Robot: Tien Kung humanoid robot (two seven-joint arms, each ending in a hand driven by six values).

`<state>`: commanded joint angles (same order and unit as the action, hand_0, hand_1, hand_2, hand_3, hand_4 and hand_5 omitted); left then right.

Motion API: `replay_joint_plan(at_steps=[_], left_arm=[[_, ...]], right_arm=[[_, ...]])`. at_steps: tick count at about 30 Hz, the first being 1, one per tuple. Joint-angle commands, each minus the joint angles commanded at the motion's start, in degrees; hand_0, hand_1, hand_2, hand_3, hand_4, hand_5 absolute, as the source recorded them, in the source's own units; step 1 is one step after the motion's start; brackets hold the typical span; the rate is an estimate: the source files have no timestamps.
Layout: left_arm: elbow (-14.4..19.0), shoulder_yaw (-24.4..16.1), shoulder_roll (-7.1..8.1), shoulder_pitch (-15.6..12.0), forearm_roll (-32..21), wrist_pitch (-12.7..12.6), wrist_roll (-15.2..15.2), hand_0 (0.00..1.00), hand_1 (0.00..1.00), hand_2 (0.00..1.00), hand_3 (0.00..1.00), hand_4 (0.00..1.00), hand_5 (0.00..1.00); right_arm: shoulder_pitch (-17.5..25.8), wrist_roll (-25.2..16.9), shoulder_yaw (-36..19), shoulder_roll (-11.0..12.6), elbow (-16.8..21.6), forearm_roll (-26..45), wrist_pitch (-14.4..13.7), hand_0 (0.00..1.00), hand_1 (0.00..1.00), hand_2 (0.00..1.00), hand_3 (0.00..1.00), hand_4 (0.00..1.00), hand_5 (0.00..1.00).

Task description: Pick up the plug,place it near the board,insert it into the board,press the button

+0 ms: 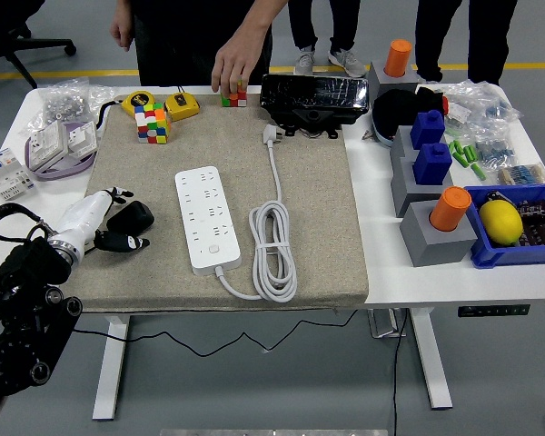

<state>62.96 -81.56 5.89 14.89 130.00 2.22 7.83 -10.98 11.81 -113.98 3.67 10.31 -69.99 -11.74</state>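
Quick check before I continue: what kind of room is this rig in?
Likely a lab or workshop floor: a height-adjustable white table crowded with a blue parts bin, bagged components and test props such as a puzzle cube, with yellow line marking on grey flooring.

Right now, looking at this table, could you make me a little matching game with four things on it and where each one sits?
Things:
1. white power strip
2. yellow lemon
3. white plug
4. multicoloured puzzle cube

Places:
A. in the blue bin at the right edge
B. flat on the mat's middle, left of the coiled cable
C. far left part of the mat, by the yellow tape measure
D. far end of the cable, before the black device

Pairs: 1-B, 2-A, 3-D, 4-C
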Motion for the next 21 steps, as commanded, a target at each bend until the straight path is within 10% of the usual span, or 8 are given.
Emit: replay_joint_plan(at_steps=[8,21], left_arm=[[0.07,-0.07,-0.06,0.00,0.00,-0.70,0.21,0.455,0.576,0.589,0.592,0.998,0.053],[0.02,-0.07,-0.42,0.00,0.00,-3.04,-0.43,0.367,0.532,0.570,0.565,0.998,0.039]], right_arm=[[0.07,-0.02,0.10,-0.03,0.00,0.11,0.08,0.787,0.696,0.711,0.759,0.998,0.998],[0.01,0.08,0.14,0.09,0.00,0.17,0.05,0.787,0.696,0.711,0.756,0.998,0.998]])
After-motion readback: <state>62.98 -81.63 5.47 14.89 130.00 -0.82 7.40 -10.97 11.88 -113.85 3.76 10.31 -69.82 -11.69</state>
